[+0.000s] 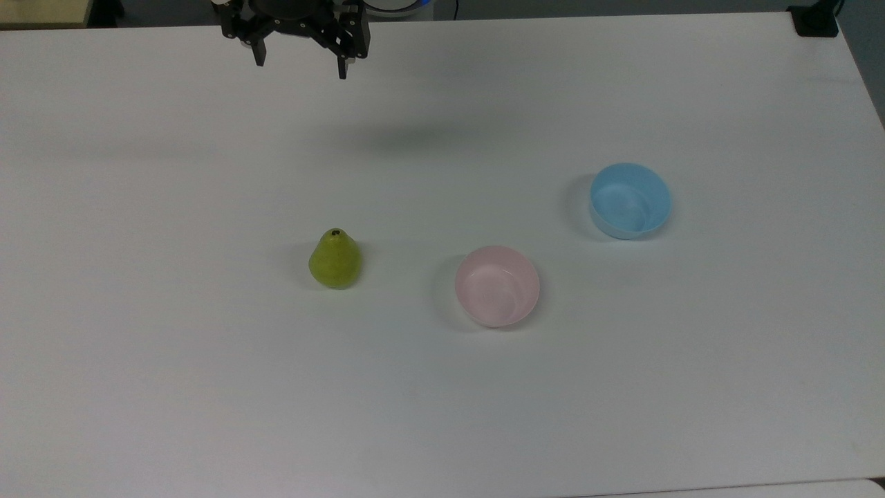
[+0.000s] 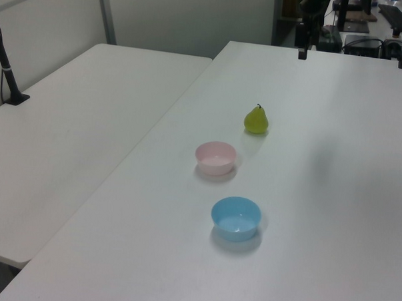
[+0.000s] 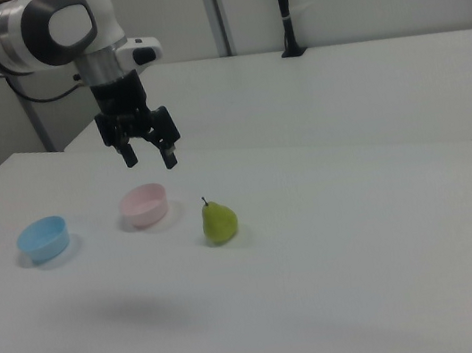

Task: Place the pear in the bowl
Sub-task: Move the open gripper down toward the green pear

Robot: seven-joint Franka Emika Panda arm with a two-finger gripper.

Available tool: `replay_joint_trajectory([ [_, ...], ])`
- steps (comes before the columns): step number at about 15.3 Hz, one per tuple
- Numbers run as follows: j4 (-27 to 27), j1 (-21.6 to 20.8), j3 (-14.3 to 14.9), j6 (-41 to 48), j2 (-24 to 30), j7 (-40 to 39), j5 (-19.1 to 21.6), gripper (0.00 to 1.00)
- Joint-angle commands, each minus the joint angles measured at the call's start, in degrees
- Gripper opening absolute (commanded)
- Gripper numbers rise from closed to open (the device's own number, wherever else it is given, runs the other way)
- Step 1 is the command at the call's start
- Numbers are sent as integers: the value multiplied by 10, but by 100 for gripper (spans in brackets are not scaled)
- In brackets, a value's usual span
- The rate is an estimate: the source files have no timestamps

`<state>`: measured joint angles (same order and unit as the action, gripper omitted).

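Gripper (image 1: pixel 301 69) wide open, empty, hanging above tabletop (image 1: pixel 138 387) at top view's 12 o'clock edge. Pear (image 1: pixel 334 260) upright on tabletop, at 9 o'clock of pink bowl (image 1: pixel 497 286), apart. Blue bowl (image 1: pixel 630 200) at 2 o'clock of pink bowl.

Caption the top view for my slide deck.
Open gripper raised above table; pear upright beside empty pink bowl.

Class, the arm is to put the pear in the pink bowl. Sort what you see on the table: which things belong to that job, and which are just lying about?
Part of the job:
- the pear, upright on the white table
- the pink bowl, empty
- the gripper, open, high above the table

Just lying about:
- the blue bowl, empty
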<state>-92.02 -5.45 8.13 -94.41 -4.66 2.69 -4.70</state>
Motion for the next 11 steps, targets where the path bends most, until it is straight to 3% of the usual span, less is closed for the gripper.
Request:
replay_joint_trajectory([
  [1,-3,-3,14,-16,8,-4,14,100],
  [7,-2,-3,15,-17,7,-5,17,100],
  [11,-1,-3,28,-64,-35,-21,17,100],
])
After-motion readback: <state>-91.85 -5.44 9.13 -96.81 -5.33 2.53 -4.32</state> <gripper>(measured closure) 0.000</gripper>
